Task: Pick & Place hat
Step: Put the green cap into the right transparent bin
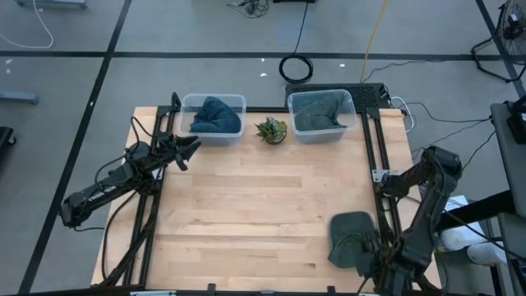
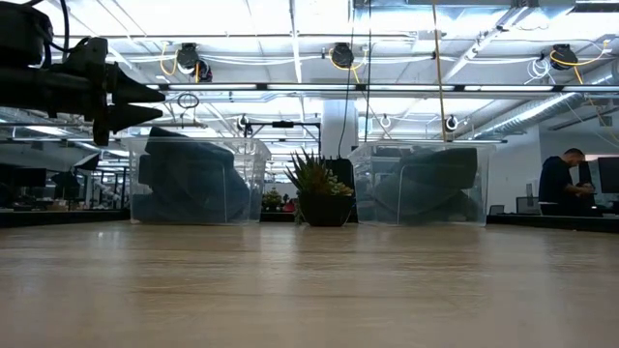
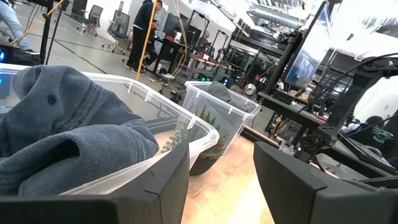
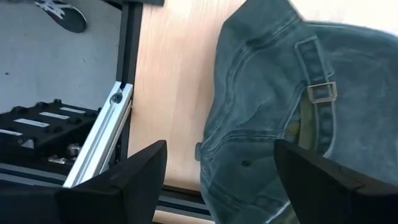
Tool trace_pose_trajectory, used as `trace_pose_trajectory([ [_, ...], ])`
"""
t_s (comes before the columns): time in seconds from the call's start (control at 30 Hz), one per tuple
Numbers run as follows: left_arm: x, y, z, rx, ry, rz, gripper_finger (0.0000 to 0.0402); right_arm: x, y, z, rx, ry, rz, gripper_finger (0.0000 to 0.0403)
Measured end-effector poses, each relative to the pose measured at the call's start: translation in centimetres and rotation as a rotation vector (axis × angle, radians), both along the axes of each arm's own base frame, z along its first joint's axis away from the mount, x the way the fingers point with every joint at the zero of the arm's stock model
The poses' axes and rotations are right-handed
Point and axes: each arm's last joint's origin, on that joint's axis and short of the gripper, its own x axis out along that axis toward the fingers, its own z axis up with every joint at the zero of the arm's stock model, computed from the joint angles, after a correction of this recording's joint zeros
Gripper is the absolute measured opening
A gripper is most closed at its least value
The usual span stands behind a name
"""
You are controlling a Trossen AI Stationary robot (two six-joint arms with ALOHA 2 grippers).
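A faded blue-grey hat (image 1: 352, 237) lies flat on the wooden table near its front right corner. The right wrist view shows its back strap and metal buckle (image 4: 321, 92). My right gripper (image 1: 367, 252) hangs over the hat's near right part, pointing steeply down. Its fingers are open (image 4: 221, 186), and the hat's crown (image 4: 261, 137) shows below the gap, untouched. My left gripper (image 1: 187, 148) waits open at the table's far left, level, just in front of the left bin (image 1: 214, 117). It also shows in the low view (image 2: 155, 104).
Two clear bins stand at the far edge. The left bin holds a dark blue hat (image 3: 68, 130); the right bin (image 1: 322, 113) holds a grey-green one. A small potted plant (image 1: 271, 130) stands between them. The black table frame (image 4: 102, 143) runs close beside my right gripper.
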Motion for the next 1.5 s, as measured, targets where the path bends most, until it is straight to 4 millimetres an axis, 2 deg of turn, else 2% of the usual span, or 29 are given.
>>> trace_pose_trajectory([
  [0.47, 0.0, 0.0, 0.0, 0.000, 0.000, 0.000, 0.0187, 0.3, 1.7, -3.7, -0.105, 0.056, -0.036, 0.0281],
  [0.87, 0.0, 0.0, 0.0, 0.000, 0.000, 0.000, 0.0186, -0.4, 1.0, -7.5, -0.075, 0.100, -0.082, 0.0280],
  [0.97, 0.0, 0.0, 0.0, 0.000, 0.000, 0.000, 0.0187, -0.6, 0.6, -8.2, -0.089, 0.113, -0.090, 0.0269],
  [1.13, 0.0, 0.0, 0.0, 0.000, 0.000, 0.000, 0.0186, -0.8, 0.2, -8.6, -0.111, 0.122, -0.105, 0.0203],
  [1.4, 0.0, 0.0, 0.0, 0.000, 0.000, 0.000, 0.0186, -0.9, 0.3, -8.6, -0.092, 0.171, -0.112, 0.0019],
  [1.5, 0.0, 0.0, 0.0, 0.000, 0.000, 0.000, 0.0186, -0.8, 0.3, -8.6, -0.083, 0.163, -0.118, 0.0014],
])
